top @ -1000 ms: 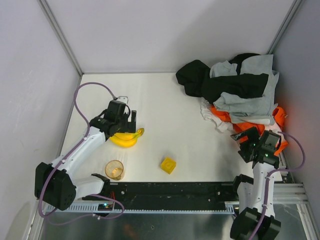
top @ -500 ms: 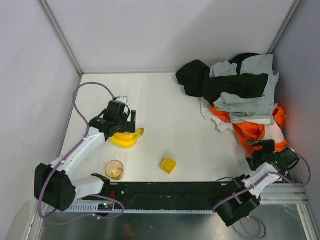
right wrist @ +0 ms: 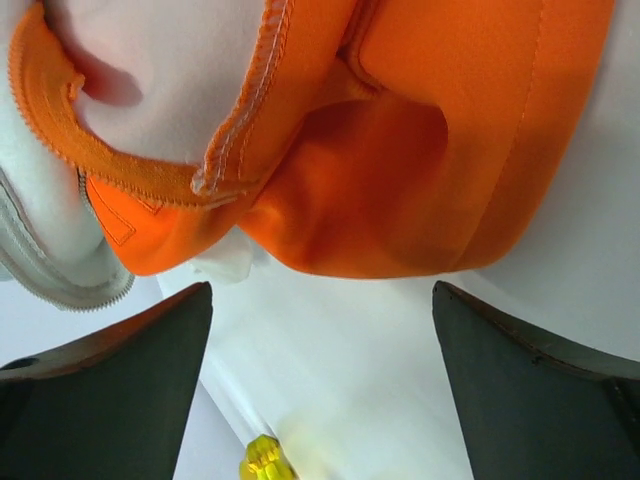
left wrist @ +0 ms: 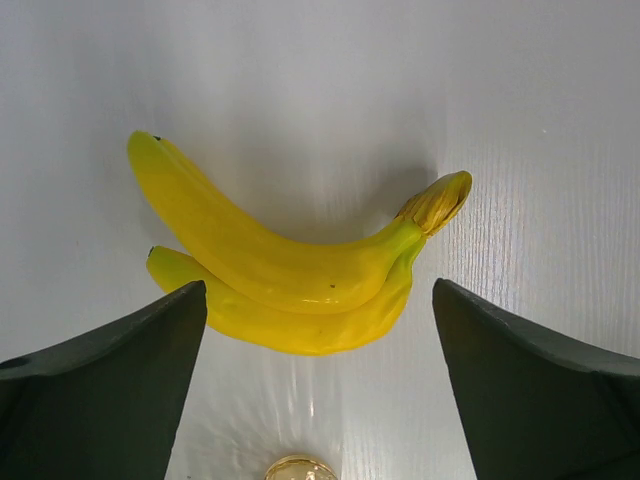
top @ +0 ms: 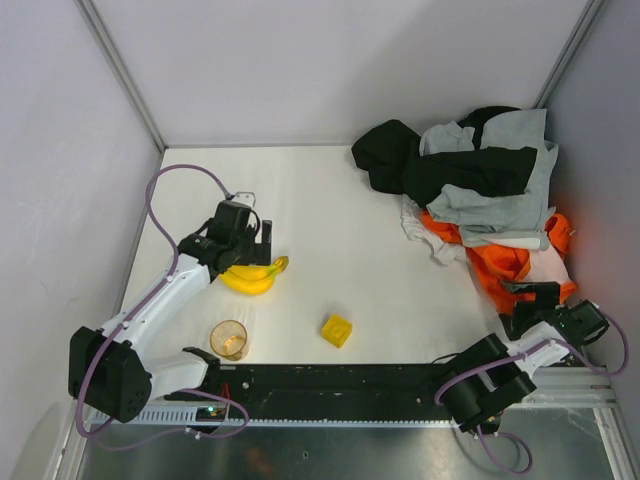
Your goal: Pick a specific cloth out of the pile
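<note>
The pile (top: 470, 170) of black, light grey and orange garments lies at the back right. The white cloth (top: 420, 228) pokes out at the pile's lower left edge, partly under the orange garment (top: 505, 262). My right gripper (top: 532, 298) is open and empty, low at the front right, just in front of the orange garment. In the right wrist view its open gripper (right wrist: 320, 400) is just short of the orange fabric (right wrist: 400, 150), not touching it. My left gripper (top: 248, 245) is open and empty over the bananas (top: 252, 276), far from the pile.
The left wrist view shows the bananas (left wrist: 290, 260) between the open fingers (left wrist: 110, 390) and an amber cup (left wrist: 300, 468) below. The cup (top: 229, 339) and a yellow block (top: 337, 329) stand near the front edge. Walls close in behind and right of the pile.
My right arm has folded down and moved its gripper a little to the right, close to the orange garment's front edge. The left arm has not moved.
</note>
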Action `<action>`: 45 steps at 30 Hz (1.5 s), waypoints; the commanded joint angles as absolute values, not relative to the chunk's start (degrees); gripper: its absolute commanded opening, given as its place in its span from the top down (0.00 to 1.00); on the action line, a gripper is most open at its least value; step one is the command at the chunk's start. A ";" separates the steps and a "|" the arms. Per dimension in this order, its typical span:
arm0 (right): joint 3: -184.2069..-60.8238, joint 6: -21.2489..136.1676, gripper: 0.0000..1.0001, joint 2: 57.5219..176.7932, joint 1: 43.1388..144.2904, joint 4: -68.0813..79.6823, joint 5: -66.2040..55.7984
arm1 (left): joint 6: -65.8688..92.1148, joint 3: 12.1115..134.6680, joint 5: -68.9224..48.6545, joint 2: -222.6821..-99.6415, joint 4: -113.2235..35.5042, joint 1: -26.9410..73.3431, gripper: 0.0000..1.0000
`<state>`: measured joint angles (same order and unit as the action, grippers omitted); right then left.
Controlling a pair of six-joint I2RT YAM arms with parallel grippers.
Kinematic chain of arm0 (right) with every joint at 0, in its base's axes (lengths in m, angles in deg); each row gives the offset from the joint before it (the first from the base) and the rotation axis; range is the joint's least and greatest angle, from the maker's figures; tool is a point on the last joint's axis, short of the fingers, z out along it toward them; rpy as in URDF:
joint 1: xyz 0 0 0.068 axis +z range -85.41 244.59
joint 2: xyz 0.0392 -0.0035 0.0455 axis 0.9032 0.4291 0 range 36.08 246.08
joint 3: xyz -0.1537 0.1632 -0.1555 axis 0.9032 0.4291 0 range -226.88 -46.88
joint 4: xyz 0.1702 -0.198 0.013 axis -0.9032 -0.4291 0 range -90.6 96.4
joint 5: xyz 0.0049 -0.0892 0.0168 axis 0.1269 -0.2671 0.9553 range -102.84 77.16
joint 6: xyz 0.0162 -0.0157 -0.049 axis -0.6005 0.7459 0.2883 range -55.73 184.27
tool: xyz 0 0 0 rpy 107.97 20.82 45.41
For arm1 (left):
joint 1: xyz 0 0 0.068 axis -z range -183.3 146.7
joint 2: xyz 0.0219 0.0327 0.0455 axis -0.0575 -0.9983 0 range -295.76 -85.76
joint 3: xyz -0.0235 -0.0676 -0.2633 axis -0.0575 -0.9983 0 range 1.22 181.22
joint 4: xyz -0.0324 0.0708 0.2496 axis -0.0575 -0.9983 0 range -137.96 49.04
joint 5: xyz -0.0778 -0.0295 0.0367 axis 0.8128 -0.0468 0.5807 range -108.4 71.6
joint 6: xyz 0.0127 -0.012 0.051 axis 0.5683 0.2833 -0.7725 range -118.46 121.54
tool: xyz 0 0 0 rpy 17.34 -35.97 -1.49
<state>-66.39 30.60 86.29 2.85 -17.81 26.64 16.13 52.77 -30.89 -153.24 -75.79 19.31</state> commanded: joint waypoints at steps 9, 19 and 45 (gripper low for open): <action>-66.39 23.92 0.09 96.06 12.04 -3.43 20.59 | 16.75 54.34 -31.96 -153.01 -75.11 19.57 0.00; -66.52 24.81 0.37 102.17 14.28 3.03 18.25 | 16.58 54.62 -31.55 -153.65 -75.11 19.62 0.00; -96.16 25.96 1.00 100.43 30.32 -7.08 8.40 | 16.48 54.64 -30.82 -153.57 -75.15 19.57 0.00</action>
